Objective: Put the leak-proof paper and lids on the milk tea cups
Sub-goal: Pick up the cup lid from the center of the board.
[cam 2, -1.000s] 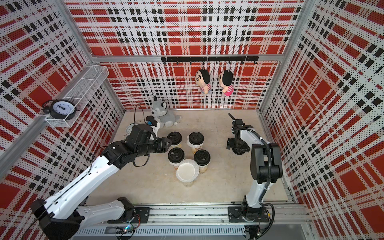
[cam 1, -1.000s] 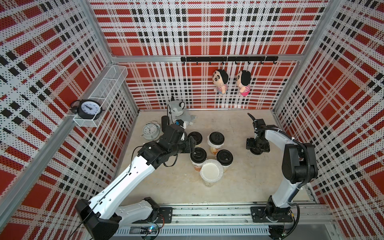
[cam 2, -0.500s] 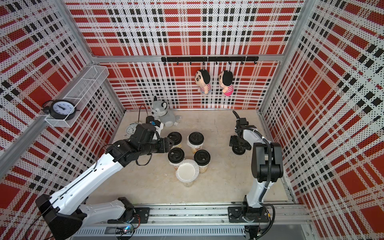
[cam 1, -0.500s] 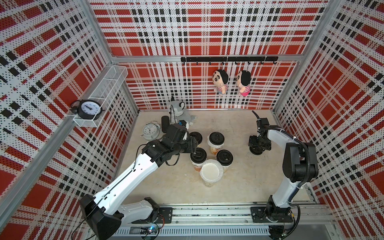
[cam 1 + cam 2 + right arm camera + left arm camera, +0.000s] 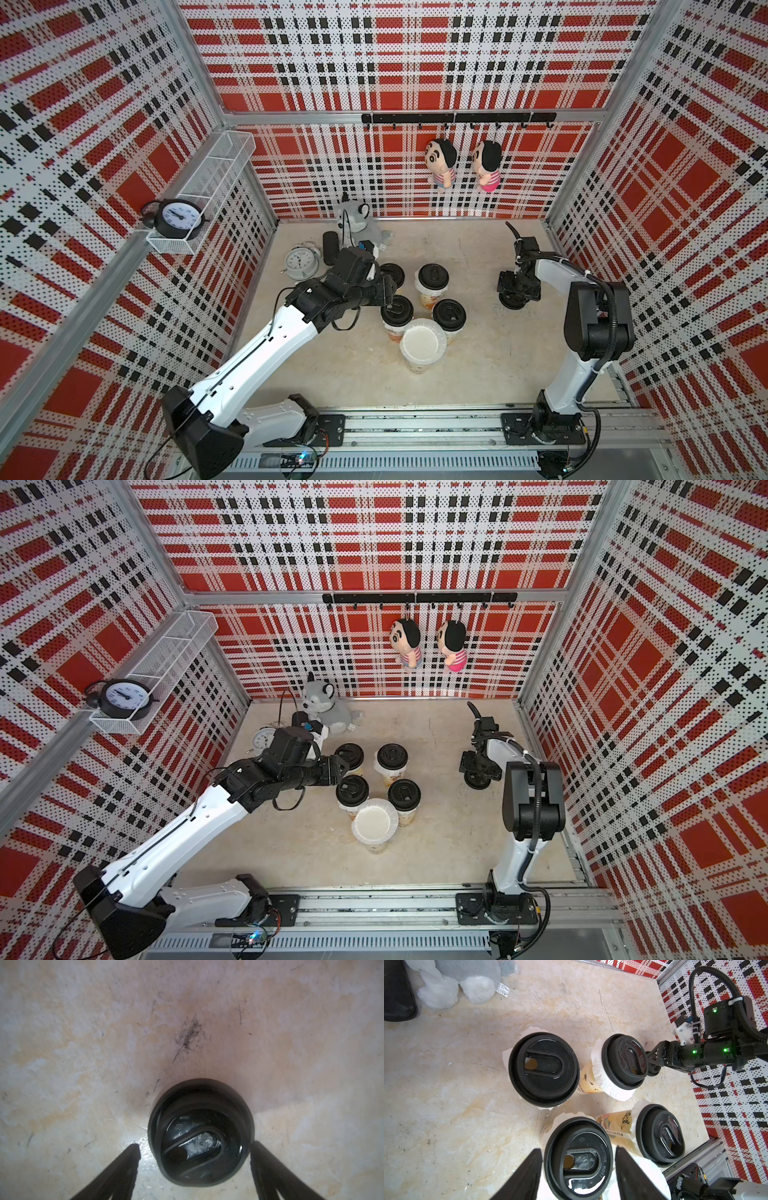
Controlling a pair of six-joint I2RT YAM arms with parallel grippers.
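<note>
Five milk tea cups stand in a cluster mid-table. Four wear black lids with leak-proof paper (image 5: 618,1093) sticking out underneath. The front cup (image 5: 417,365) (image 5: 376,845) has only a white sheet of leak-proof paper (image 5: 423,341) (image 5: 375,821) over its mouth. My left gripper (image 5: 390,291) (image 5: 343,771) (image 5: 577,1151) is open, its fingers on either side of a lidded cup (image 5: 397,309) (image 5: 579,1169). My right gripper (image 5: 513,296) (image 5: 478,776) (image 5: 194,1145) is open and straddles a loose black lid (image 5: 200,1130) (image 5: 512,302) lying on the table at the right.
A grey plush toy (image 5: 357,220), a black cylinder (image 5: 331,247) and a white alarm clock (image 5: 301,262) sit at the back left behind the cups. A wire shelf with a black clock (image 5: 178,216) hangs on the left wall. Two dolls (image 5: 442,166) hang on the back wall.
My right gripper's jaws have narrowed around the loose black lid and its arm has shifted slightly. My left gripper has stayed over the lidded cups.
</note>
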